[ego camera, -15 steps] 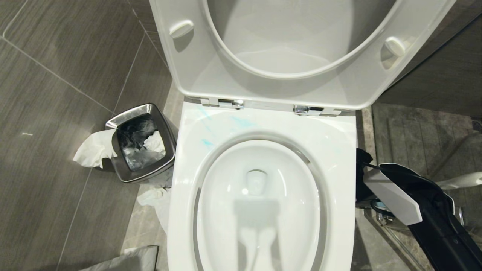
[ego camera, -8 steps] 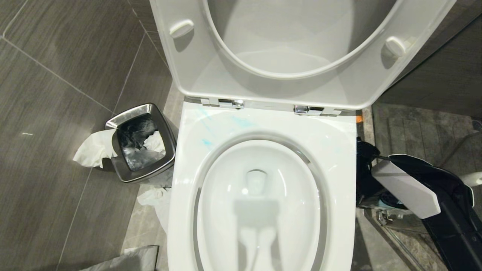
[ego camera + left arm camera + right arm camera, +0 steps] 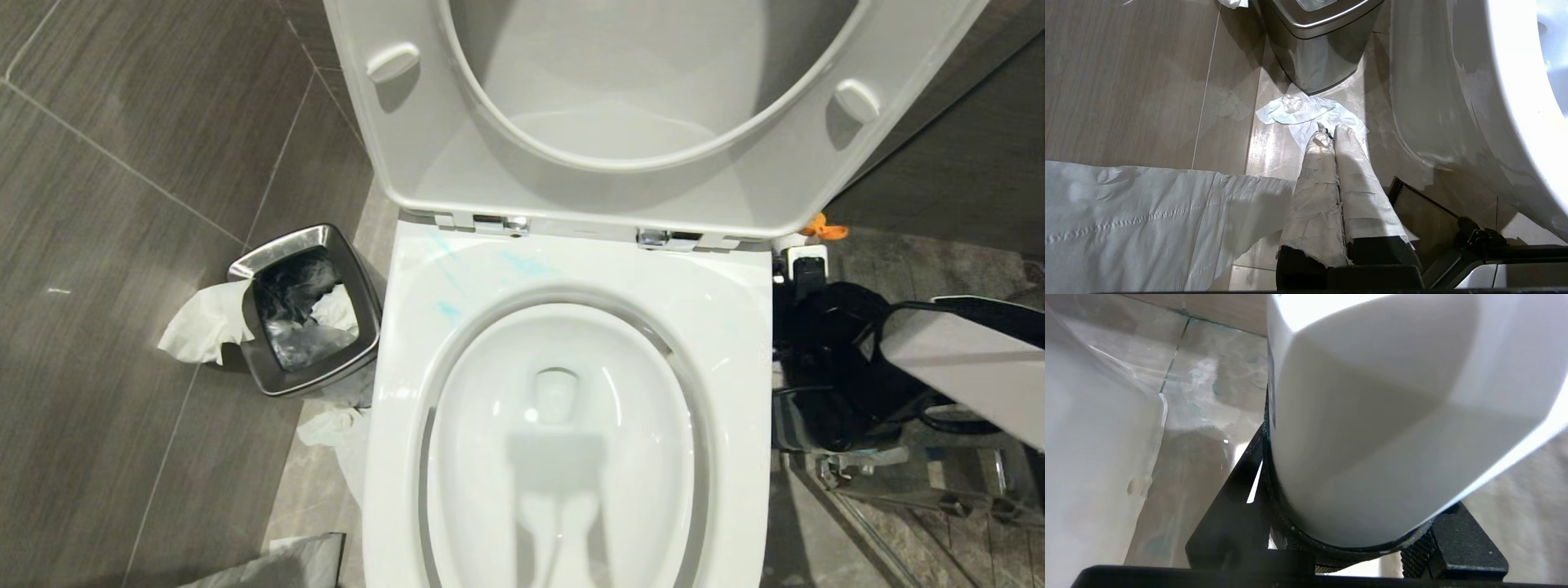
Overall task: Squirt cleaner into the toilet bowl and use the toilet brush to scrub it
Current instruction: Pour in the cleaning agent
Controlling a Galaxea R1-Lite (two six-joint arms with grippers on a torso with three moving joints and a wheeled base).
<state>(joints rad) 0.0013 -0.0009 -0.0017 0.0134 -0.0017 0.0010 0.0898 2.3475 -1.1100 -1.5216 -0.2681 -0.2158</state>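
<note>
The toilet bowl (image 3: 490, 392) is open below me, white and glossy, with blue smears on its rim (image 3: 445, 309). My right gripper (image 3: 816, 367) hangs beside the toilet's right edge, shut on the cleaner (image 3: 804, 263). An orange tip on the cleaner reaches the seat's back corner. In the right wrist view the white cleaner (image 3: 1392, 416) fills the space between the black fingers of that gripper (image 3: 1343, 522). My left gripper (image 3: 1331, 130), its fingers wrapped in white tape, is shut and empty low over the floor left of the toilet. The toilet brush is out of view.
The seat and lid (image 3: 408, 147) stand raised. A steel waste bin (image 3: 314, 371) sits left of the toilet with crumpled paper (image 3: 200, 327) around it. More paper (image 3: 1298, 110) lies under my left gripper. Metal fittings (image 3: 865, 478) lie on the floor at the right.
My right arm has swung up and toward the back beside the toilet. The cleaner's orange tip has risen into view at the seat's corner. Left arm and camera are still.
</note>
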